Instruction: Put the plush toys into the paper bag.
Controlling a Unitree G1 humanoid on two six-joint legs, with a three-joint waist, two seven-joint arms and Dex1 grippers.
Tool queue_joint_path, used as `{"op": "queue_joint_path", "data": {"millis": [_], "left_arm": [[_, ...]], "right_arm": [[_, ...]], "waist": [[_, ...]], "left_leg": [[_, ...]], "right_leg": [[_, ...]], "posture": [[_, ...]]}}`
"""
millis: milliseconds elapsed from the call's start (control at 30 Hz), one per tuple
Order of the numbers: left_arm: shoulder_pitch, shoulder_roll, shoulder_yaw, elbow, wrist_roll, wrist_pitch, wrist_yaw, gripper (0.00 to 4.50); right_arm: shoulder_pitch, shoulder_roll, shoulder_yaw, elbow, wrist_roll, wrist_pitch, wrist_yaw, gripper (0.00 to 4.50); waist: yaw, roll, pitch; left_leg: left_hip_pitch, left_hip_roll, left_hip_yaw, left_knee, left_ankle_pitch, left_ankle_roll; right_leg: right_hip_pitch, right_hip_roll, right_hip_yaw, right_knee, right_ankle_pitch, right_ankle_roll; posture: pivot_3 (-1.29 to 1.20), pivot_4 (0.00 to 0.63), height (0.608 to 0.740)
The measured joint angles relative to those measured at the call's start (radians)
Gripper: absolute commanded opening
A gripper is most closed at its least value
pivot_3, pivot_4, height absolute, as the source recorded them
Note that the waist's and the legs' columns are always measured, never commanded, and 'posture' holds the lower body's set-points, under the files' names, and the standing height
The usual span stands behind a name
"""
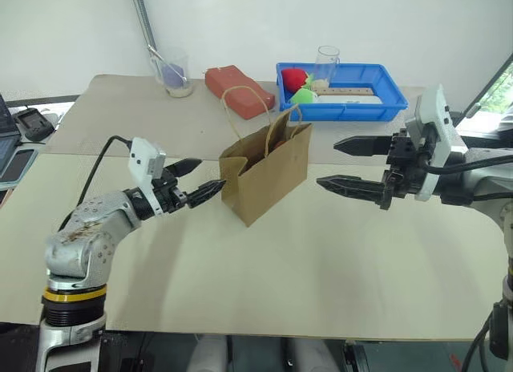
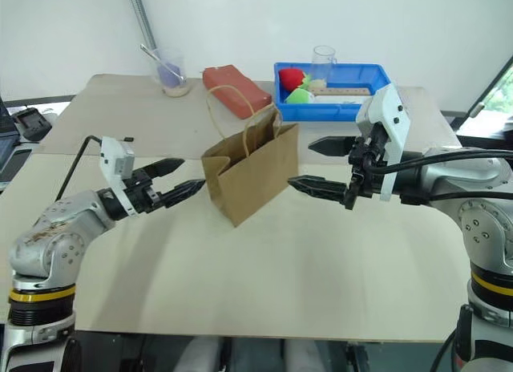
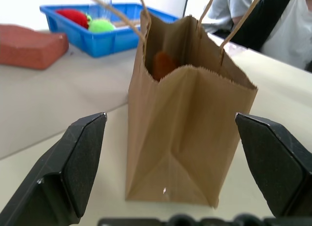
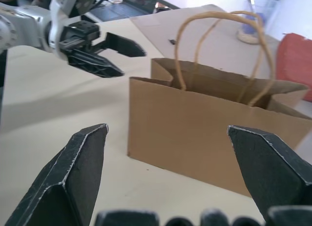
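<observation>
Left gripper [image 1: 197, 179] nearest, fingers apart, empty, beside paper bag [image 1: 268, 171]. Bag upright mid-table, mouth open; brown-orange shape inside, likely plush toy, cannot confirm. Right gripper [image 1: 345, 163] fingers apart, empty. Risk: light bag tips if either finger nudges wall or snags cord handles. Behind: cup [image 1: 175, 74], red block [image 1: 236, 90], blue tray [image 1: 345, 95] with red, green balls. Nothing blocks the way.

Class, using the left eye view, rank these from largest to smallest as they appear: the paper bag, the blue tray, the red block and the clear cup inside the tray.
1. Paper bag.
2. Blue tray: similar, slightly smaller.
3. Red block.
4. Clear cup.
</observation>
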Motion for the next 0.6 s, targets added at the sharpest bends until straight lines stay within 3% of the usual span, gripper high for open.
{"op": "queue_joint_path", "data": {"millis": [600], "left_arm": [[-0.053, -0.008, -0.134, 0.096, 0.031, -0.116, -0.125, 4.5]], "right_arm": [[0.052, -0.059, -0.003, -0.039, 0.08, 0.019, 0.007, 4.37]], "waist": [[-0.002, 0.0, 0.0]], "left_leg": [[0.0, 0.0, 0.0, 0.0, 0.0, 0.0]], "right_leg": [[0.0, 0.0, 0.0, 0.0, 0.0, 0.0]], "posture": [[0.0, 0.15, 0.74]]}}
